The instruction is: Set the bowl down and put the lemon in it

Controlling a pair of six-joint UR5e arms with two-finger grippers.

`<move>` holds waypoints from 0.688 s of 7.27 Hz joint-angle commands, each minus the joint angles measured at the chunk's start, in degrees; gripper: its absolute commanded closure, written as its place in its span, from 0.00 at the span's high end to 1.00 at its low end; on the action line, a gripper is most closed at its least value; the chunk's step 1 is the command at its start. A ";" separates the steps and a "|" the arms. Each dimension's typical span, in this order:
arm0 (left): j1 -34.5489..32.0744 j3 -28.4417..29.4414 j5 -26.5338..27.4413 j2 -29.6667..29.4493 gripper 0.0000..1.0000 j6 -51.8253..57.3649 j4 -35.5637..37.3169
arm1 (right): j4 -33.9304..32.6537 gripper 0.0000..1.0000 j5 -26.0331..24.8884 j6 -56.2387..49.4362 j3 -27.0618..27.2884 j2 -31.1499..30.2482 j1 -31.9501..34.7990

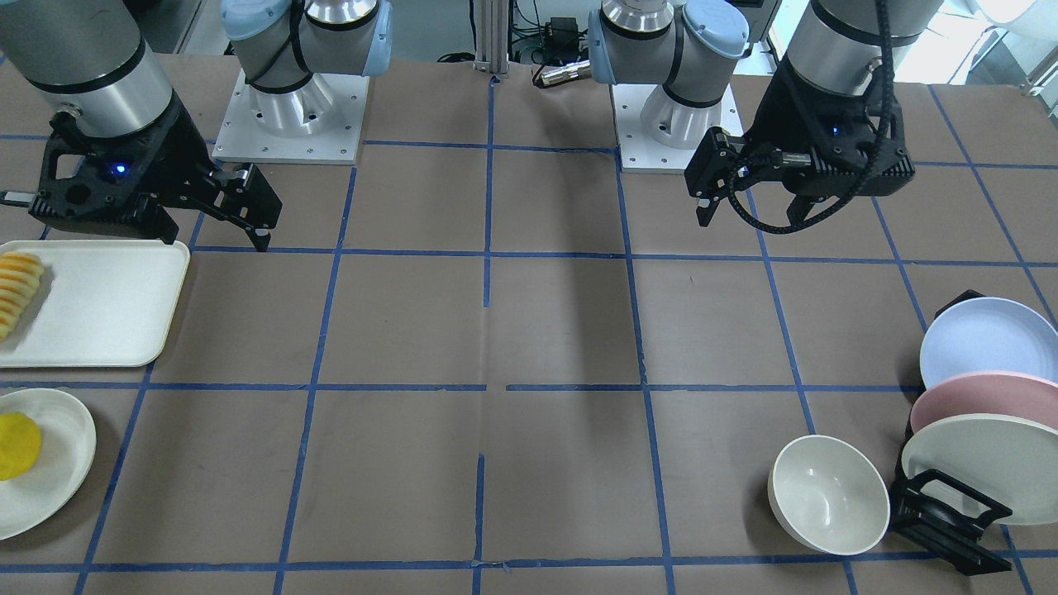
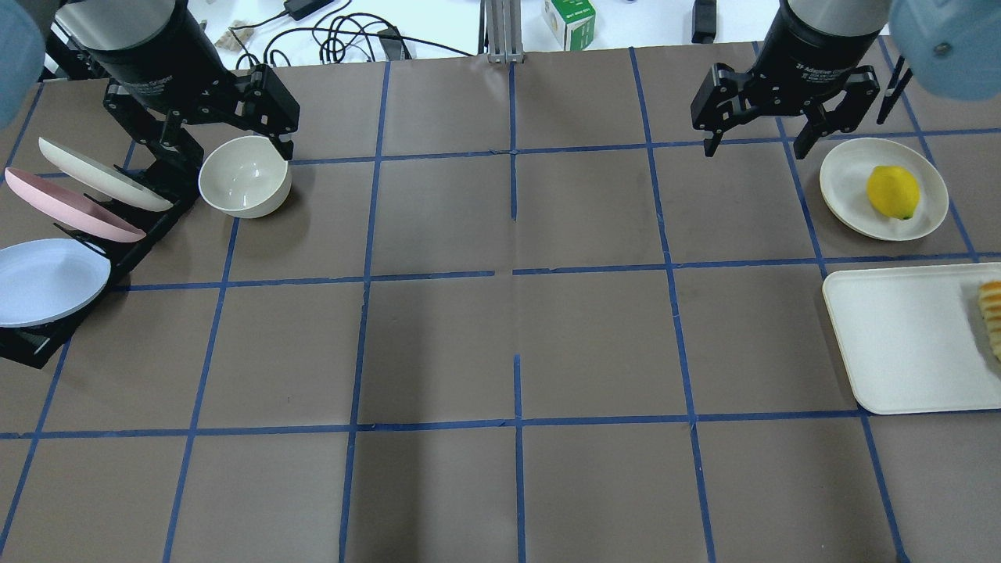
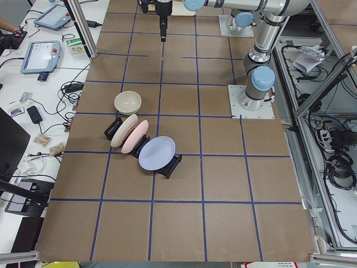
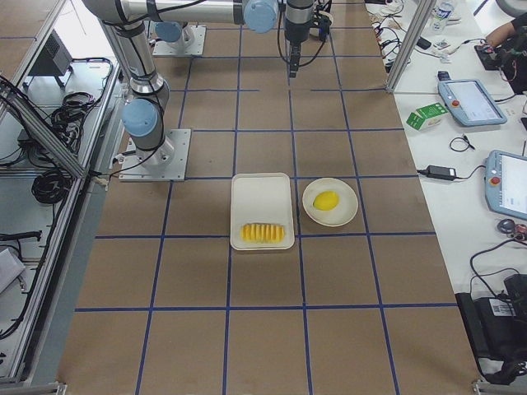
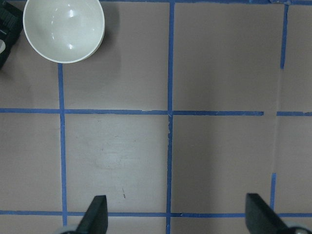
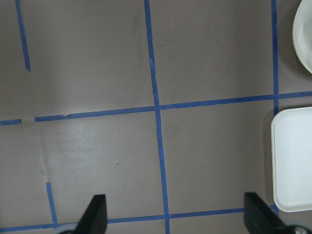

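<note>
Your left gripper [image 5: 178, 217] and right gripper [image 2: 755, 148] hang spread, empty. The bowl [image 2: 244, 178] looks rigid, glossy, likely slippery; pinch its rim; the lemon [image 2: 892, 192] may roll.

We can read only faint white lettering, seemingly "2F Adaptive Gripper", on the black body of the right gripper [image 2: 753, 152]; print on the green carton [image 2: 569, 22] is illegible.
</note>
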 commanded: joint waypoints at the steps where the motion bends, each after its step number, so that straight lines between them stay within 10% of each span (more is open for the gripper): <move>1: 0.02 -0.10 0.08 -0.02 1.00 0.04 -0.09 | -0.01 1.00 -0.12 0.01 0.04 0.00 0.00; 5: 8.50 1.05 -0.44 -7.55 1.00 7.90 7.68 | -0.10 1.00 -0.30 0.01 0.39 0.69 -0.70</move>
